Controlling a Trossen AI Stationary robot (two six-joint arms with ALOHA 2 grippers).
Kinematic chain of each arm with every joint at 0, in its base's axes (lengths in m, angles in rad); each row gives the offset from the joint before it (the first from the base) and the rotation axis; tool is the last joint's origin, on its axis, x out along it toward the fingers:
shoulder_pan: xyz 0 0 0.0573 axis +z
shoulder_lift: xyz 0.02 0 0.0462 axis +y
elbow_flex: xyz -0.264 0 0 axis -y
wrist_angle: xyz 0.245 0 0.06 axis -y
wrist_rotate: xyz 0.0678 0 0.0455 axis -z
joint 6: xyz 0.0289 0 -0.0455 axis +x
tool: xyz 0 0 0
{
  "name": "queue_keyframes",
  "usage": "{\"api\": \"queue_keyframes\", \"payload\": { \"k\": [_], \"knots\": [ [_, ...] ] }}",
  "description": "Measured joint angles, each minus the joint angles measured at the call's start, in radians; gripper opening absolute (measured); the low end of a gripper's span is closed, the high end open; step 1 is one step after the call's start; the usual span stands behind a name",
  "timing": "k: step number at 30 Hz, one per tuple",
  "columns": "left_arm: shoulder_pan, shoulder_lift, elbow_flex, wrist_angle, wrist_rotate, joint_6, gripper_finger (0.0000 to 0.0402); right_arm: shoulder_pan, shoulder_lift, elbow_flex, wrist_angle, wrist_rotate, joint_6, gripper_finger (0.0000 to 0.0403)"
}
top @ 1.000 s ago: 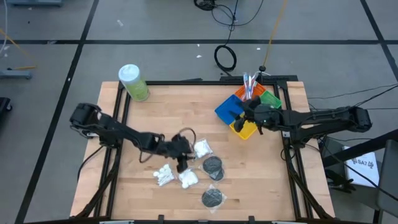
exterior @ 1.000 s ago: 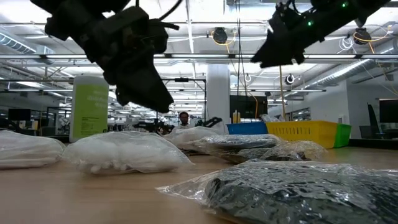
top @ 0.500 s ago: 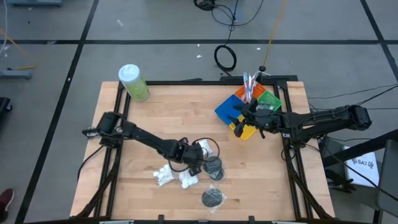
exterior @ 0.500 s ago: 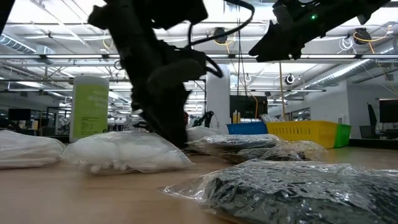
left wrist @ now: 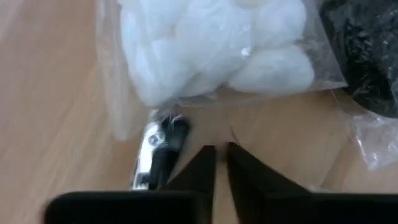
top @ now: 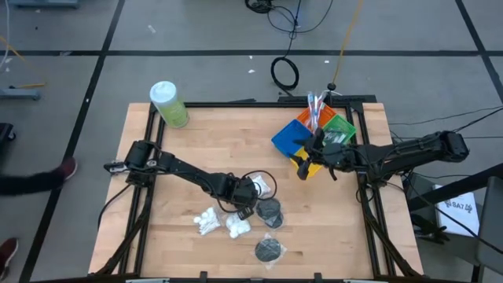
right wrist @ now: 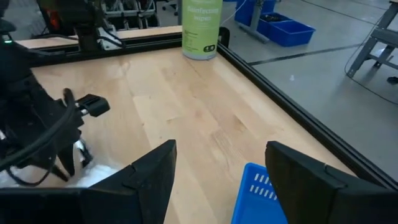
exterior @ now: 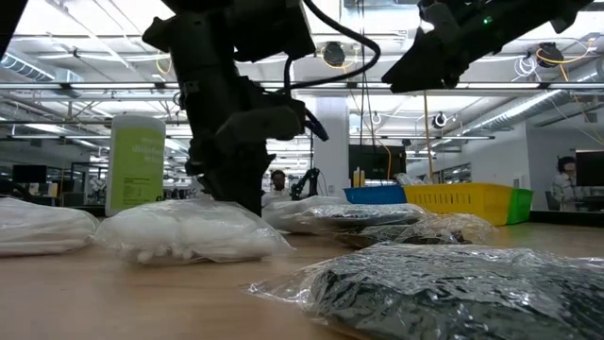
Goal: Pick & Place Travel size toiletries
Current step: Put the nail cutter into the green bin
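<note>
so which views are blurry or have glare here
Left wrist view: soft all over, the bag of cotton balls too close to focus. Low view: nearest black-disc bag blurred, its plastic glinting; bright ceiling lights behind silhouette the arms. High view: evenly lit, sharp. Right wrist view: its own fingers blurred, green bottle clearer.

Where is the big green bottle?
In the high view the green bottle stands at the table's far left corner, away from the bagged cotton balls and the colored bins.
</note>
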Motion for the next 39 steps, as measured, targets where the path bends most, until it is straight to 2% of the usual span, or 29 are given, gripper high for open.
{"api": "queue_keyframes", "payload": {
  "k": [2,7,12,16,19,22,26,31,35,39],
  "knots": [
    [0.001,-0.002,0.000,0.003,0.005,0.005,0.0009,0.007,0.000,-0.001,0.001,0.003,0.000,0.0233],
    [0.001,-0.020,-0.004,0.001,-0.015,0.034,0.0002,0.014,0.000,-0.043,0.044,0.003,0.005,0.0231],
    [-0.002,-0.074,-0.006,-0.040,-0.041,0.115,0.0001,0.014,0.000,-0.083,0.049,0.004,0.036,0.0229],
    [-0.008,-0.154,-0.005,-0.078,-0.036,0.199,0.0018,0.014,0.000,-0.093,0.059,0.004,0.038,0.0227],
    [-0.008,-0.221,-0.004,-0.132,-0.038,0.193,0.0046,0.014,0.000,-0.093,0.062,0.005,0.038,0.0227],
    [0.000,-0.248,-0.003,-0.220,-0.047,0.204,0.0093,0.014,0.000,-0.093,0.062,0.004,0.038,0.0228],
    [0.007,-0.226,-0.004,-0.298,-0.070,0.222,0.0174,0.014,0.000,-0.093,0.062,0.004,0.038,0.0228],
    [0.013,-0.164,-0.004,-0.265,-0.054,0.326,0.0255,0.014,0.000,-0.093,0.061,0.004,0.038,0.0225],
    [0.030,-0.110,-0.004,-0.268,-0.017,0.376,0.0283,0.014,0.000,-0.093,0.060,0.004,0.038,0.0224],
    [0.051,-0.068,-0.005,-0.272,-0.014,0.386,0.0283,0.013,0.000,-0.094,0.058,-0.021,0.049,0.0223]
  ]
}}
